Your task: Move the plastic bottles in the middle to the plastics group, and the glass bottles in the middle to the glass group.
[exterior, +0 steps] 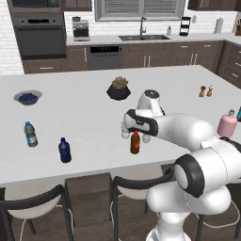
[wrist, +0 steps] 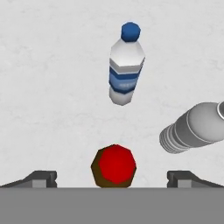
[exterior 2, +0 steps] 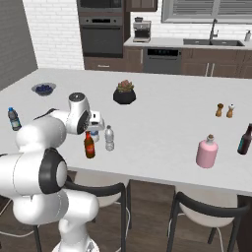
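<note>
The gripper (wrist: 112, 179) hangs above the red-capped brown glass bottle (exterior: 135, 142), its jaws spread wide to either side of the red cap and touching nothing. That bottle stands near the front edge of the white island counter (exterior: 75, 113), with the blue-labelled water bottle (wrist: 126, 70) and the plain greyish water bottle (exterior 2: 109, 138) just beside it. The navy bottle (exterior: 64, 150) and blue-capped water bottle (exterior: 30, 134) stand toward the counter's left end, the pink bottle (exterior 2: 206, 151) toward its right end.
</note>
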Available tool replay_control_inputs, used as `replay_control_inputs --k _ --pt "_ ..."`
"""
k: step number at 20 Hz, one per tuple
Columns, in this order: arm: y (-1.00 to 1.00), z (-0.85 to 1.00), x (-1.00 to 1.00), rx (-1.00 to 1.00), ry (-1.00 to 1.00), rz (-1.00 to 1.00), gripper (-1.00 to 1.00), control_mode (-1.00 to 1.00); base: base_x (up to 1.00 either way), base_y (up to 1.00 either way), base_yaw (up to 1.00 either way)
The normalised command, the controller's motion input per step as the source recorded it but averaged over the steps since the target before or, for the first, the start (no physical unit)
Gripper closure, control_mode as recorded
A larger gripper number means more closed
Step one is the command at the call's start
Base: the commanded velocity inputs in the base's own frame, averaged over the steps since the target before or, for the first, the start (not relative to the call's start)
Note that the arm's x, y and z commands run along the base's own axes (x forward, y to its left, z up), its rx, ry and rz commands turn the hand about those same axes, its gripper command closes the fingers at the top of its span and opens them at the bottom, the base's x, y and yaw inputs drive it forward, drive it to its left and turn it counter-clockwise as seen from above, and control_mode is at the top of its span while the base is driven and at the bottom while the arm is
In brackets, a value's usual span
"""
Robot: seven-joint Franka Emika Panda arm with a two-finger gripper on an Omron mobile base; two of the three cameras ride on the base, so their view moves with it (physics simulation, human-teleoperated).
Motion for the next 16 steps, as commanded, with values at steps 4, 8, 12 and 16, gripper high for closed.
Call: replay_control_inputs --k 4,8,12,16 --pt "0.00 -0.02 0.11 0.00 0.00 0.00 -1.00 -1.00 0.00 0.00 0.00" --pt "0.00 0.00 0.12 0.00 0.00 0.00 -1.00 -1.00 0.00 0.00 0.00" --pt "0.00 -0.09 0.07 0.00 0.00 0.00 -1.00 -1.00 0.00 0.00 0.00" --pt "0.00 -0.17 0.08 0.00 0.00 0.00 -1.00 -1.00 0.00 0.00 0.00"
